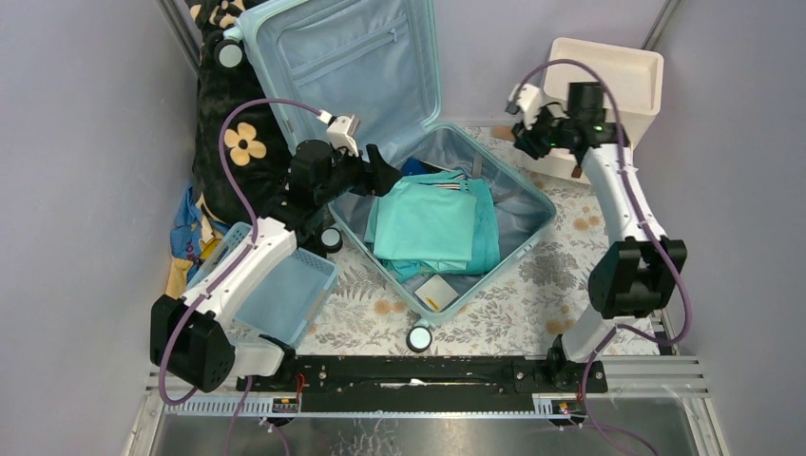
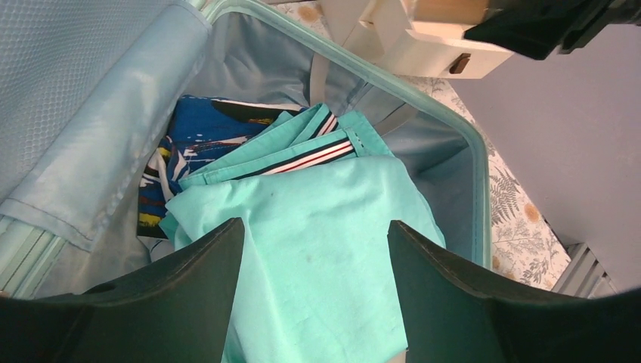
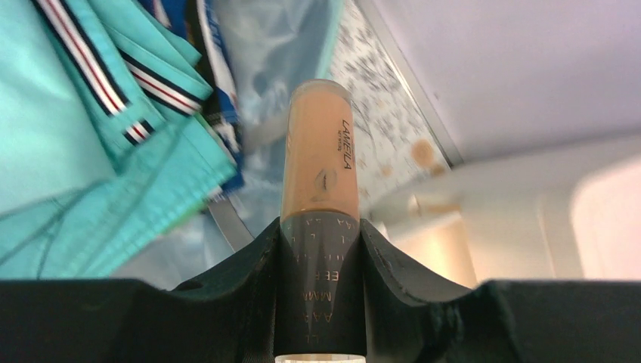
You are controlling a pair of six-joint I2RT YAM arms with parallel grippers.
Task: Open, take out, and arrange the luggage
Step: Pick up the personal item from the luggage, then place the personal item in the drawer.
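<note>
Luggage (image 1: 352, 57) open; L arm (image 1: 252, 256) reaches in, jaws apart; R arm (image 1: 618, 199) grips tube (image 3: 317, 151).

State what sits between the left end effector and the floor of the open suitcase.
A folded mint-green garment, lying on other clothes inside the luggage, below the open left end effector. The left wrist view shows it plainly.

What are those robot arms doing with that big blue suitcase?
Two robot arms are unpacking the suitcase, which lies open with its lid propped up. The left gripper is open, hovering right over the folded teal clothes inside. The right gripper is shut on a little peach-coloured bottle, holding it up near the cream drawer unit. Most things are still packed.
</note>
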